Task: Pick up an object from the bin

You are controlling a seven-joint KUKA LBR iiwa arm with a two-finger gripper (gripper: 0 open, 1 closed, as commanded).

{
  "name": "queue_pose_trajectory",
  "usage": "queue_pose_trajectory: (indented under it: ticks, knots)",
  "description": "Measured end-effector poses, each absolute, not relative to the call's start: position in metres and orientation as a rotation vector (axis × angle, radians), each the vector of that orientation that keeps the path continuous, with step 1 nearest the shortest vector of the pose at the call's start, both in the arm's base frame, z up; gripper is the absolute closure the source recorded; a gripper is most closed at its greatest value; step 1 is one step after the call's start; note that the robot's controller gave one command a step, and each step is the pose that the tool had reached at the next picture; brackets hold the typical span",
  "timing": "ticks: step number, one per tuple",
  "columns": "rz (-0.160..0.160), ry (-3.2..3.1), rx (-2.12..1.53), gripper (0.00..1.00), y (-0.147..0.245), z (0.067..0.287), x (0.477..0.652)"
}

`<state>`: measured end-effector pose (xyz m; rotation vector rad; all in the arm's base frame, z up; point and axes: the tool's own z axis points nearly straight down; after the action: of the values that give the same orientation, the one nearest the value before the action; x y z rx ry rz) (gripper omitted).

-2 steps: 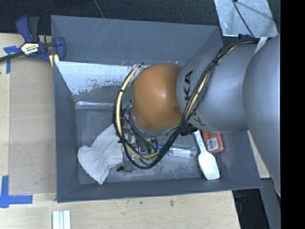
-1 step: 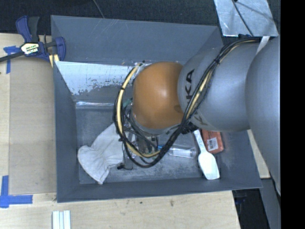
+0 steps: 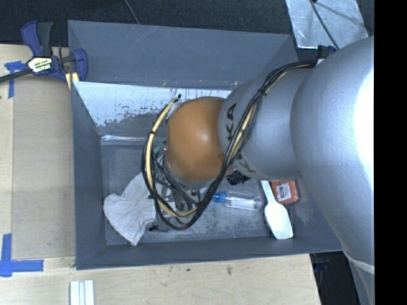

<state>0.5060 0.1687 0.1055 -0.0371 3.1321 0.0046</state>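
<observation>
Arm (image 3: 318,126) comes in from the right, down into the grey bin (image 3: 86,189); orange cover (image 3: 194,138) on the wrist, with black and yellow cables (image 3: 151,164) looped round it, blocks most of the tool from above; pincer (image 3: 170,210) sits low over the bin floor, left of centre, near the front wall; open or closed: cannot tell, cover and cables hide it.

Nearest thing: white crumpled cloth (image 3: 129,211), lying on the floor at front-left; its right edge runs under the cable loop just beside the pincer; contact or not, cannot tell; nothing seen held.

Other things, all to the right of the pincer: clear tube with blue cap (image 3: 238,201) lying flat, blue end toward the pincer; white spoon or spatula lying along the floor near the front-right corner; red-labelled packet (image 3: 284,191) just behind it, partly under the arm; small dark item above the tube, too hidden to identify.
</observation>
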Motion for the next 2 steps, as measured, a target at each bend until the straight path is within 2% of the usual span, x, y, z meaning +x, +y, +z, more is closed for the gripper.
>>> queue_pose_trajectory:
  ticks: [1,2]
  knots:
    - [0.005,3.123,-0.242,1.0,0.1743,0.0728,0.5101]
    - [0.005,3.123,-0.241,1.0,0.1742,0.0728,0.5101]
